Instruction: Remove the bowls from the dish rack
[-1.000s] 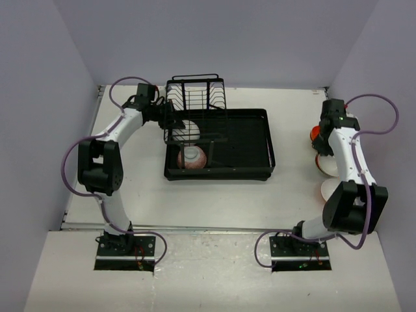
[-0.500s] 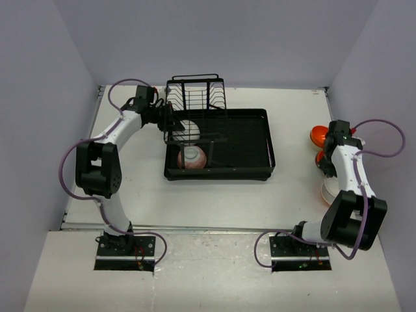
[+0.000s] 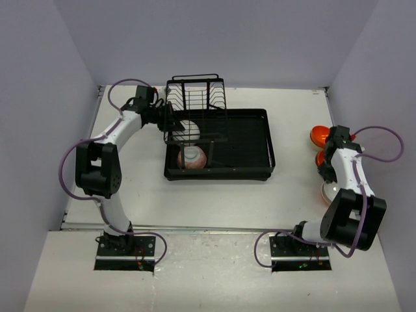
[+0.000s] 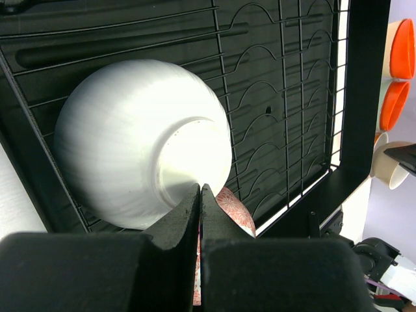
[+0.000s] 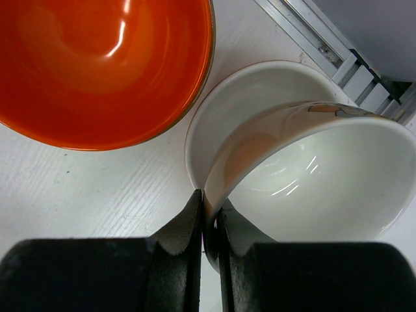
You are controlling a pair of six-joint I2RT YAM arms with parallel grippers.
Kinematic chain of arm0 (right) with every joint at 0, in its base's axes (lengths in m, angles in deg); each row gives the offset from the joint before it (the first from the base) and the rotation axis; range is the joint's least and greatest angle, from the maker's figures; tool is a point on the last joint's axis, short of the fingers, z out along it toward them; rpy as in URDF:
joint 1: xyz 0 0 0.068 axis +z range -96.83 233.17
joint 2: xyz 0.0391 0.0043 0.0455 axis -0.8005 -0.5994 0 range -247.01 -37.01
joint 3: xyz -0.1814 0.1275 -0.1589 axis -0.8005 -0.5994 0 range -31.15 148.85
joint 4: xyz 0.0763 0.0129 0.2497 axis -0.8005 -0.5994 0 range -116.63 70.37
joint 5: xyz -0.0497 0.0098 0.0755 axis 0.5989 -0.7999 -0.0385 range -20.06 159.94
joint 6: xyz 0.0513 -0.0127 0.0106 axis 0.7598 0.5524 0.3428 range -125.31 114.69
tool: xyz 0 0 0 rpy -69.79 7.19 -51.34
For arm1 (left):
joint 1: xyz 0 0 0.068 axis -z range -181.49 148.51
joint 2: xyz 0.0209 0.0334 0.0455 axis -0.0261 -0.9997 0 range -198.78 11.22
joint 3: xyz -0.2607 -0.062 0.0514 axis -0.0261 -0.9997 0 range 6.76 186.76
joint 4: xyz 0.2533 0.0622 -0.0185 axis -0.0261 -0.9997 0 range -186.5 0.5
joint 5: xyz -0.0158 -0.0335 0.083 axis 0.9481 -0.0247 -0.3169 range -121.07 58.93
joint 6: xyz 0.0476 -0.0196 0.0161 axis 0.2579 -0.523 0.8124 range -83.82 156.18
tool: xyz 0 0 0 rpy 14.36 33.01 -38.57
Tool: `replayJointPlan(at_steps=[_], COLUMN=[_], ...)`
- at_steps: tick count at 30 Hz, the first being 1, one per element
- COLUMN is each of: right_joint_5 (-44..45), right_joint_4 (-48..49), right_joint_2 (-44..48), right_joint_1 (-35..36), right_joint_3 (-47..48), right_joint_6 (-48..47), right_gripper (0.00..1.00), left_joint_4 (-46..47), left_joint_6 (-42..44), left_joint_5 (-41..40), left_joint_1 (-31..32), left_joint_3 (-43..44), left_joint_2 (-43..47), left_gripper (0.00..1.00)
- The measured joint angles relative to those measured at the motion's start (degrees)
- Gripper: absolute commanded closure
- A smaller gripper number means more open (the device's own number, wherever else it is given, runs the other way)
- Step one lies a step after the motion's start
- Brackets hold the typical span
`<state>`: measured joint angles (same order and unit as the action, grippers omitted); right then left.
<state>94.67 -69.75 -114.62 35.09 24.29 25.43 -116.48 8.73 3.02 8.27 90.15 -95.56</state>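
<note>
Right gripper [image 5: 208,203], clamped on tilted bowl [image 5: 312,175], has eased nearer; left gripper [image 4: 200,195] stays closed, seemingly against white bowl [image 4: 130,136]

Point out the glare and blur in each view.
Left wrist: glare blows out the base of the white bowl, near jaws blurred. Right wrist: highlights streak the orange bowl, jaws out of focus. Top external: even light, sharp, faint shadows.

White bench [image 3: 143,188]. Black rack [image 3: 270,148] sits directly on it, mid-bench toward the far side. By the right edge, well apart from the rack, three bowls in a row: orange bowl [image 3: 318,136] farthest, second orange bowl [image 3: 320,159] just beside it, white bowl [image 3: 328,192] nearest, partly hidden by the arm.
</note>
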Motion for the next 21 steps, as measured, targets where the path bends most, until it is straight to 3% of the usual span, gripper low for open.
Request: replayJointPlan(at_steps=[4,14,16,17,21], right_joint_5=[-0.3,-1.7,-1.7,-1.7,-1.0], right_joint_4=[0.0,-0.3,-0.3,-0.3,-0.7], right_joint_2=[-0.4,-5.6,-6.3,-6.4,-6.2], right_joint_1=[0.0,-0.3,-0.3,-0.3,-0.4], right_joint_3=[0.0,0.4,0.6,0.7,1.2], right_joint_6=[-0.2,0.2,0.3,0.3,0.3], right_gripper=[1.0,0.88,0.79,0.62,0.57], left_joint_4=[0.0,0.0,0.0,0.0,0.0], left_joint_6=[0.0,0.0,0.0,0.0,0.0], left_joint_5=[0.1,0.4,0.4,0.4,0.5], left_joint_1=[-0.1,-0.6,-0.8,-0.9,-1.2], left_joint_3=[0.0,0.0,0.0,0.0,0.0], left_joint_2=[0.0,0.0,0.0,0.0,0.0], left_gripper=[1.0,1.0,1.0,1.0,1.0])
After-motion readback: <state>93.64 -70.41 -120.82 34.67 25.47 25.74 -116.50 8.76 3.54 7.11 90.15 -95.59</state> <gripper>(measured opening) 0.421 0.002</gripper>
